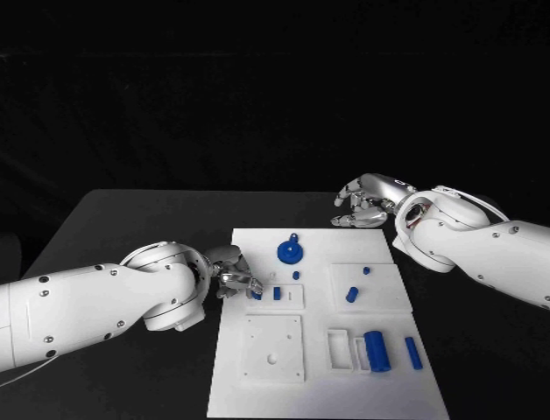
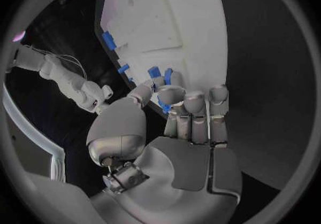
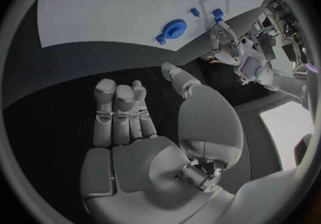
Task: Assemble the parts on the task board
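Observation:
The white task board (image 1: 313,385) lies in the middle of the black table. My left hand (image 1: 231,273) is at the board's left edge, fingers curled in, and pinches a small blue part (image 1: 255,295) between thumb and fingers (image 2: 171,95); the part (image 2: 162,107) shows just under the fingertips. A round blue gear (image 1: 292,253) lies near the board's far edge, also seen as the gear (image 3: 173,30) in the right wrist view. My right hand (image 1: 366,201) hovers over the table beyond the board's far right corner, its fingers (image 3: 117,106) curled in on nothing.
Small blue pieces (image 1: 351,294) lie in the board's middle recesses. A blue cylinder (image 1: 377,350) and a blue rod (image 1: 412,352) lie at the near right. A raised white square plate (image 1: 275,346) sits at the near left.

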